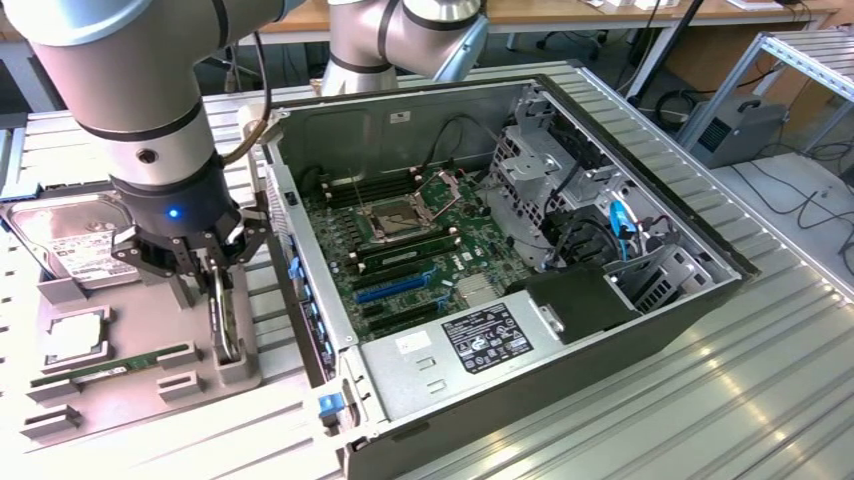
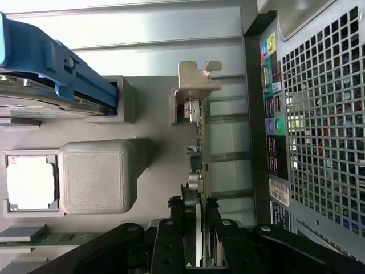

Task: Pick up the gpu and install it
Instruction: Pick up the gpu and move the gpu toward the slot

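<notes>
The gpu (image 2: 198, 165) is a thin dark card standing on edge in a slot of the grey holder tray (image 1: 147, 400), beside the open computer case. Its silvery end bracket (image 2: 197, 77) rests at the far end of the slot. My gripper (image 1: 220, 295) comes straight down over the card, and its black fingers (image 2: 174, 225) press against both faces of the card, shut on it. In the exterior view the gpu (image 1: 230, 335) shows as a narrow slab below the fingers, its lower edge still in the holder.
The open case (image 1: 641, 330) lies on its side to the exterior view's right, with the motherboard (image 1: 400, 260) and a blue card slot (image 1: 387, 287) exposed. The tray also holds a hard drive (image 1: 74, 245), a CPU (image 1: 74, 335) and a green RAM stick (image 1: 114, 365).
</notes>
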Robot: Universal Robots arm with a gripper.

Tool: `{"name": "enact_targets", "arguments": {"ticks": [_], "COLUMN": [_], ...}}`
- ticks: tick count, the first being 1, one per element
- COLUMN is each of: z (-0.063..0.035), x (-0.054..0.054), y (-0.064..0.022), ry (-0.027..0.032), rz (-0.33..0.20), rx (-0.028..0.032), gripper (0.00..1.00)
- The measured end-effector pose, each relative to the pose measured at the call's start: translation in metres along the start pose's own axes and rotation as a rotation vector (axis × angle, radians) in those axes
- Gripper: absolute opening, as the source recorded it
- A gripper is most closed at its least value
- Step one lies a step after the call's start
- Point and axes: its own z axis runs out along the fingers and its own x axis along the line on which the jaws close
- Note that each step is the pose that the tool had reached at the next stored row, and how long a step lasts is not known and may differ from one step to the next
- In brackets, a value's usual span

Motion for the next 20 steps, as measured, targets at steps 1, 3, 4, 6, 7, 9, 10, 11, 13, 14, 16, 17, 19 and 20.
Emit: {"name": "enact_targets", "arguments": {"ticks": [1,3,4,6,7,9,10,11,13,14,16,17,19,20], "z": [-0.0014,-0.0032,-0.0034,-0.0037,-0.0039,-0.0041,-0.0043,-0.0044,-0.0063,-0.0064,-0.0068,-0.007,-0.0075,-0.0076], "x": [0.0,-0.0001,-0.0001,-0.0001,-0.0001,-0.0001,-0.0001,-0.0001,-0.0001,-0.0002,-0.0002,-0.0002,-0.0002,-0.0002], "y": [0.0001,0.0001,0.0001,0.0001,0.0001,0.0002,0.0002,0.0002,0.0002,0.0002,0.0003,0.0003,0.0003,0.0003], "ry": [0.0,0.0,0.0001,0.0,0.0,0.0001,0.0,0.0001,0.0001,0.0001,0.0,0.0,0.0001,0.0], "rz": [0.0,0.0,0.0,0.0,0.0,0.0,0.0,0.0,0.0,0.0,0.0,0.0,0.0,0.0], "rx": [0.0001,0.0,0.0001,0.0,0.0001,0.0001,0.0,0.0001,0.0001,0.0,0.0,0.0001,0.0001,0.0], "gripper": [0.27,0.27,0.27,0.27,0.27,0.27,0.27,0.27,0.27,0.27,0.27,0.27,0.27,0.27]}}
